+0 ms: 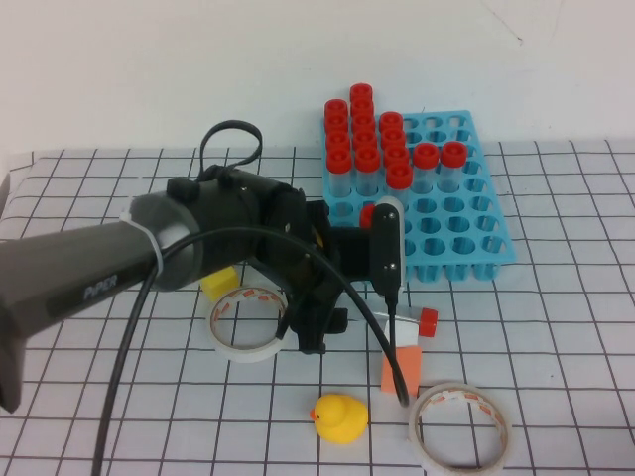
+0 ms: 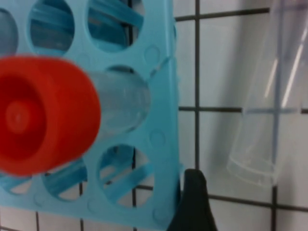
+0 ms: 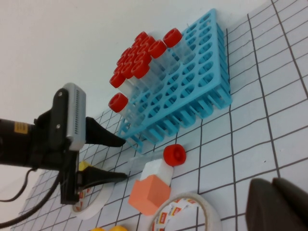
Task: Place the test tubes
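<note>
The blue rack point(image 1: 466, 213) holds several red-capped test tubes point(image 1: 365, 139) in its far left part. One more capped tube point(image 3: 118, 103) stands in a hole at the rack's near left corner; the left wrist view shows its cap point(image 2: 43, 115) close up. My left gripper point(image 3: 124, 159) hangs just in front of that corner, open, with nothing between its fingers. Another tube lies on the table in front of the rack, red cap point(image 1: 427, 319) to the right, its clear body point(image 2: 264, 96) free. My right gripper point(image 3: 273, 185) is shut and empty, low over the table's right side.
An orange and white block point(image 1: 402, 367) lies beside the loose tube. Two tape rolls point(image 1: 246, 322) point(image 1: 459, 426), a yellow duck point(image 1: 339, 416) and a yellow block point(image 1: 218, 283) sit on the gridded table. The left arm point(image 1: 149, 253) and its cable cross the left half.
</note>
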Tool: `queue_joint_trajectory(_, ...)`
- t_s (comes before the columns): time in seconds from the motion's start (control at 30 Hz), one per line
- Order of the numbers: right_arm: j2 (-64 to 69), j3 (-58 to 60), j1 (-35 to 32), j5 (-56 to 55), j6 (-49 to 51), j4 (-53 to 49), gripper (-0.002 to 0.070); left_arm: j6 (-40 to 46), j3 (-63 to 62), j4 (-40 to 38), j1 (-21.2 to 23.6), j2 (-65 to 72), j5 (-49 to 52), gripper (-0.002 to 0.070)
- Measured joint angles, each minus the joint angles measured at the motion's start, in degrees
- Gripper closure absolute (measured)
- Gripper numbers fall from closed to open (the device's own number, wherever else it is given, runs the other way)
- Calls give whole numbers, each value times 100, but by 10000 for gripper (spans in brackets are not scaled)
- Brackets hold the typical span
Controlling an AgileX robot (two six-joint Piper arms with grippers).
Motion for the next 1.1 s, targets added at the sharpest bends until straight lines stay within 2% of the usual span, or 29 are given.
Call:
queue_joint_trajectory(0.43,0,0,0,27,0,-8,678,-26,-9,-245,-13,273,-333,199)
queue_joint_trajectory(0.6,0,0,0,35,0,-8,678,-26,-9,-564,-13,284,-198,268)
queue_joint_trajectory(0.87,0,0,0,39,-34,-8,678,-26,-21,-757,-13,284,321,459)
queue_joint_trajectory(1.1,0,0,0,174,-34,-8,678,-26,-53,-825,-13,284,600,464)
